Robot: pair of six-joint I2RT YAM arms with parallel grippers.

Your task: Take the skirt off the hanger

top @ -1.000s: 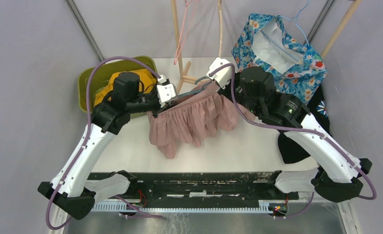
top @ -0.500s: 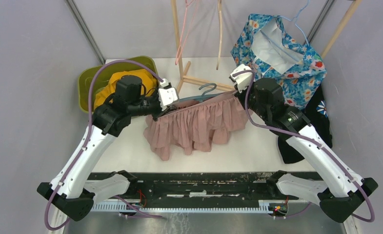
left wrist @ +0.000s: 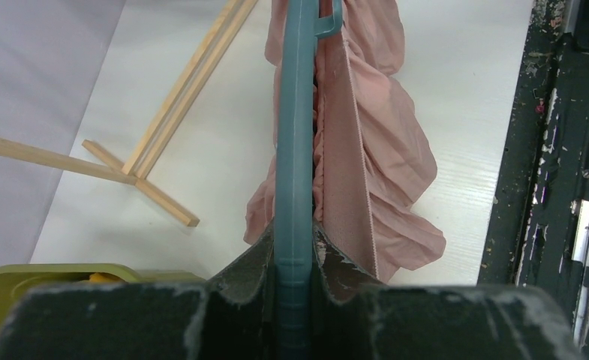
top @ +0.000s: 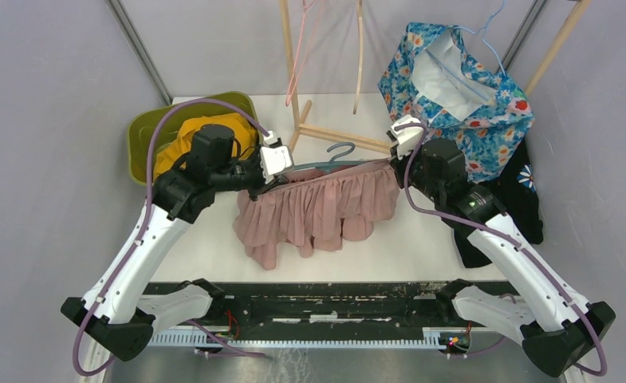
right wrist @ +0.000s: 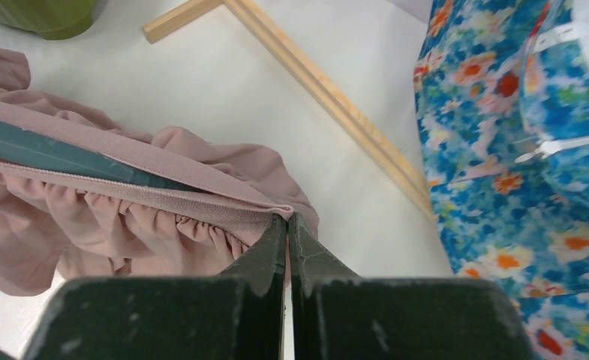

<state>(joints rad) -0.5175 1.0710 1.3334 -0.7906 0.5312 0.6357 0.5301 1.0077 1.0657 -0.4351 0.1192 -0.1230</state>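
Observation:
A pink ruffled skirt (top: 317,209) hangs on a teal hanger (top: 333,162) held above the white table. My left gripper (top: 263,182) is shut on the hanger's left end; the left wrist view shows the teal bar (left wrist: 294,150) clamped between the jaws, with the skirt (left wrist: 374,150) draped beside it. My right gripper (top: 391,159) is shut on the right end of the skirt's waistband (right wrist: 201,199), pulled taut. In the right wrist view the hanger (right wrist: 58,154) lies inside the waistband.
A wooden rack (top: 325,132) stands behind the skirt with a pink hanger (top: 297,56) on it. A green bin (top: 146,136) with yellow cloth sits at the left. A blue floral garment (top: 461,88) hangs at the right, dark cloth (top: 517,199) below it.
My right gripper has moved right and down with the waistband end, stretching the skirt out along the hanger. The hanger's hook has come into view. My left gripper has stayed nearly in place.

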